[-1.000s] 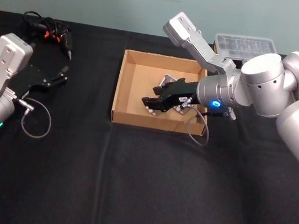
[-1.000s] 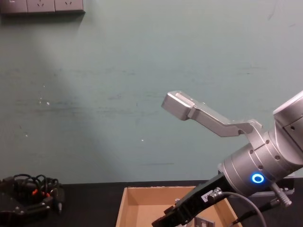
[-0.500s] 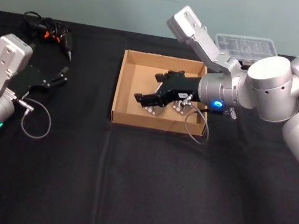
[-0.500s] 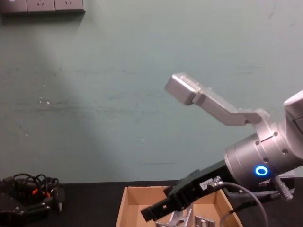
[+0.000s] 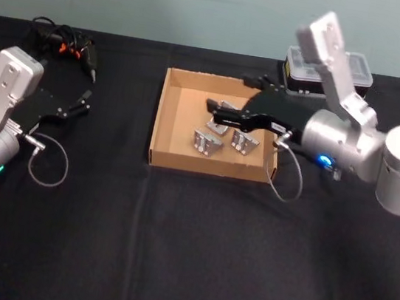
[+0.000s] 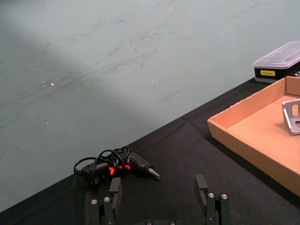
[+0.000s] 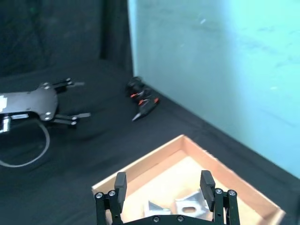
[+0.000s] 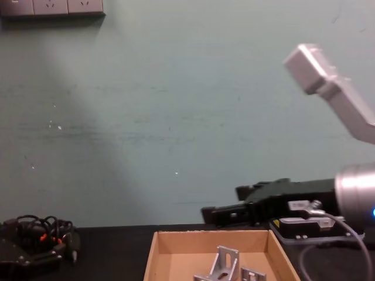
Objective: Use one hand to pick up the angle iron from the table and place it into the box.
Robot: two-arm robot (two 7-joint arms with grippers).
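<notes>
Resting at the far left of the table (image 5: pixel 171 250), my left gripper (image 5: pixel 80 101) lies parked with its fingers spread, holding nothing, near a tangle of cables (image 5: pixel 63 40). Right of it stands the box (image 5: pixel 162 115), a shallow cardboard tray, and inside it lie three angle irons (image 5: pixel 224 134): one toward the back, two side by side nearer the front wall. All three rest on the box floor, close together; whether any two touch I cannot tell. Above them, over the right half of the box, hangs my right gripper (image 5: pixel 224 112). Its fingers (image 7: pixel 120 183) stand wide apart with nothing between them, as the right wrist view shows. The irons lie below and just ahead of those fingertips, clear of them. Behind the box's right corner sits a case (image 5: pixel 329 66) with a clear lid.

Handling, as a judgement: each iron is a small folded metal bracket, stiff, fairly light and smooth, so it would tend to slip or pivot if pinched at a corner. The surest hold is across one flat flange, with the pads on its two faces and the bend kept near the fingers. No iron is visible on the table outside the box, so the placing looks done and the right arm appears free to leave.
</notes>
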